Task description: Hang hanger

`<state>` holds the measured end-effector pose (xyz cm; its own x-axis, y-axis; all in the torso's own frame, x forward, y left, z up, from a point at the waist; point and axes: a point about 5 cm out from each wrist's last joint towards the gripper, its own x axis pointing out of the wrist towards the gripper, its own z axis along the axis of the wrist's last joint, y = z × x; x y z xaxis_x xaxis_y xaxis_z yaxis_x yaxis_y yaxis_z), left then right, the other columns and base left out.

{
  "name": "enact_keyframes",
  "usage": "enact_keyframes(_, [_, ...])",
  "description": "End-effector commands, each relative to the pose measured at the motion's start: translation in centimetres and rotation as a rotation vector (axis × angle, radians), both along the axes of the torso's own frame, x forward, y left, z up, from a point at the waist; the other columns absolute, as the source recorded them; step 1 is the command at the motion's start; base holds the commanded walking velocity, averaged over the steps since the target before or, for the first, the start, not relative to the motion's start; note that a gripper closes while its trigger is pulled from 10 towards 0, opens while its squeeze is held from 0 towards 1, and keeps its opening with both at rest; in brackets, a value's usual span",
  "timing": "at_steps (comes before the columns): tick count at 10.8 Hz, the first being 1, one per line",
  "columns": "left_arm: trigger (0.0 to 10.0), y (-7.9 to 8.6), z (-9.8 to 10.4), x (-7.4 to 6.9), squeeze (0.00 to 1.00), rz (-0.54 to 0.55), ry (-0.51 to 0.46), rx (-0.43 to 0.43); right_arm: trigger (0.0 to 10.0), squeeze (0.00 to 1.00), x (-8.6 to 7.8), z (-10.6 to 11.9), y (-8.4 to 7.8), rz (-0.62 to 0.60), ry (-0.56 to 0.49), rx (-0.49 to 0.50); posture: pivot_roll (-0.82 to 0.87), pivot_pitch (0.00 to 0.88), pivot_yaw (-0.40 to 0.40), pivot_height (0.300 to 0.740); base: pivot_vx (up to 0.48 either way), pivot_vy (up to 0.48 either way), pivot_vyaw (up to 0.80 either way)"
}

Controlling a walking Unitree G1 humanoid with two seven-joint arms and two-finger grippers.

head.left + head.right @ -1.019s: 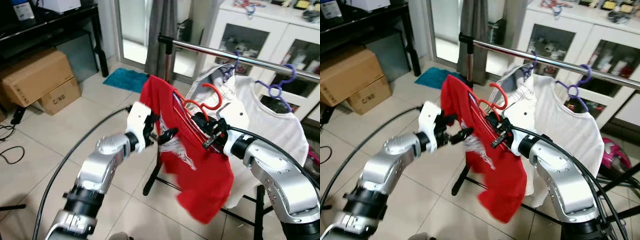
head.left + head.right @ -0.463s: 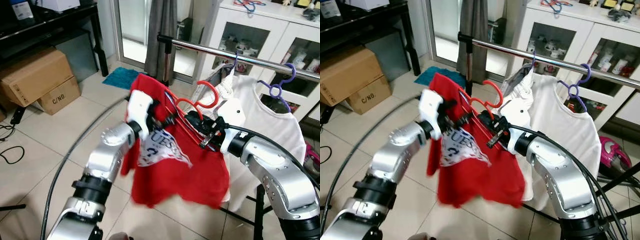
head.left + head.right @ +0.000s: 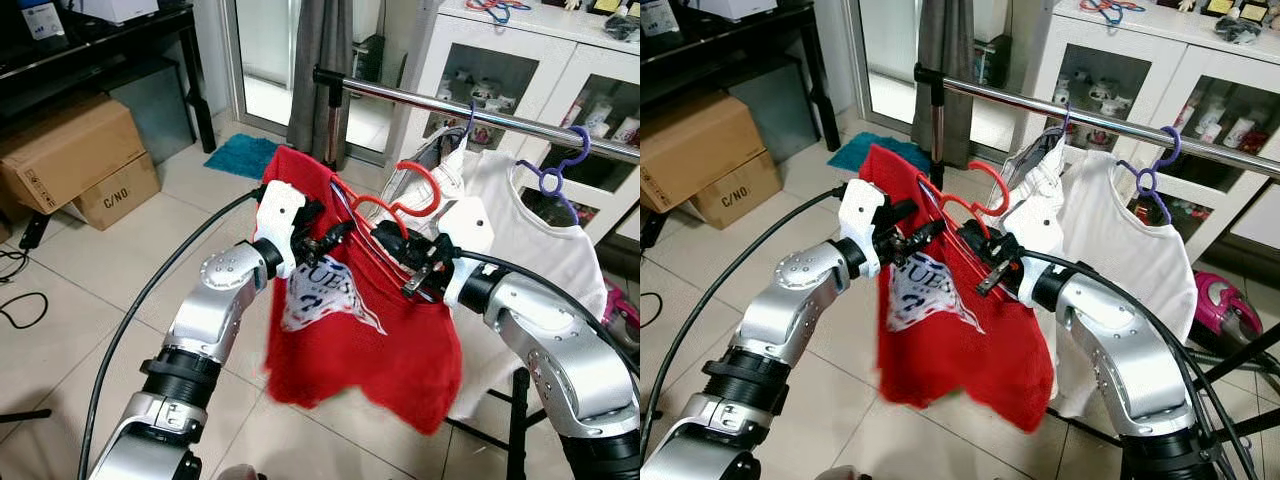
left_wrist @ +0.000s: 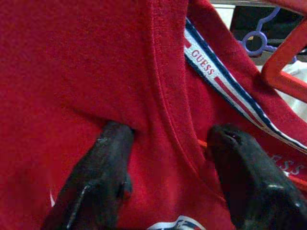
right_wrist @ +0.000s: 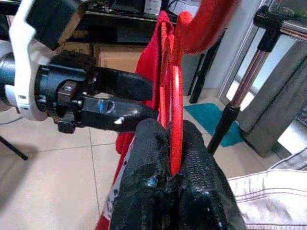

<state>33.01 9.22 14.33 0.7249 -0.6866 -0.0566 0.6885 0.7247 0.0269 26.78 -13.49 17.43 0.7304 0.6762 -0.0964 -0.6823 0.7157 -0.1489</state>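
The right gripper [image 5: 170, 158] has its jaws closed on the red hanger [image 3: 405, 195], just below the rail [image 3: 480, 115]; the left gripper [image 4: 168, 163], jaws apart around the red shirt [image 3: 350, 320] collar, should steady it while the hook rises over the rail

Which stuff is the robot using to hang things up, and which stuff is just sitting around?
For the job:
red hanger
red shirt
rail
right gripper, shut on the hanger
left gripper, fingers either side of the shirt collar

Just lying about:
boxes
blue mat
white shirt on a purple hanger
cabinet
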Motion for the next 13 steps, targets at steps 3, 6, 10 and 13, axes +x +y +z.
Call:
enact_keyframes(3, [0.0, -0.24, 0.59, -0.23, 0.00, -0.010, -0.037, 0.002, 0.0, 0.00, 0.37, 0.45, -0.59, -0.022, -0.028, 0.002, 0.00, 0.000, -0.019, 0.740, 0.000, 0.000, 0.00])
enact_keyframes(6, [0.0, -0.14, 0.62, -0.22, 0.00, 0.006, -0.039, -0.008, 0.0, 0.00, 0.44, 0.36, -0.71, -0.026, -0.026, -0.004, 0.00, 0.000, -0.021, 0.740, 0.000, 0.000, 0.00])
enact_keyframes(10, [0.0, -0.06, 0.62, -0.25, 0.00, 0.004, -0.034, -0.019, 0.0, 0.00, 0.76, 0.47, -0.91, -0.046, -0.033, -0.004, 0.00, 0.000, -0.020, 0.740, 0.000, 0.000, 0.00])
enact_keyframes(13, [0.0, 0.32, 0.90, -0.08, 0.00, 0.022, -0.042, -0.033, 0.0, 0.00, 0.92, 0.46, -1.02, -0.054, -0.034, -0.003, 0.00, 0.000, -0.021, 0.740, 0.000, 0.000, 0.00])
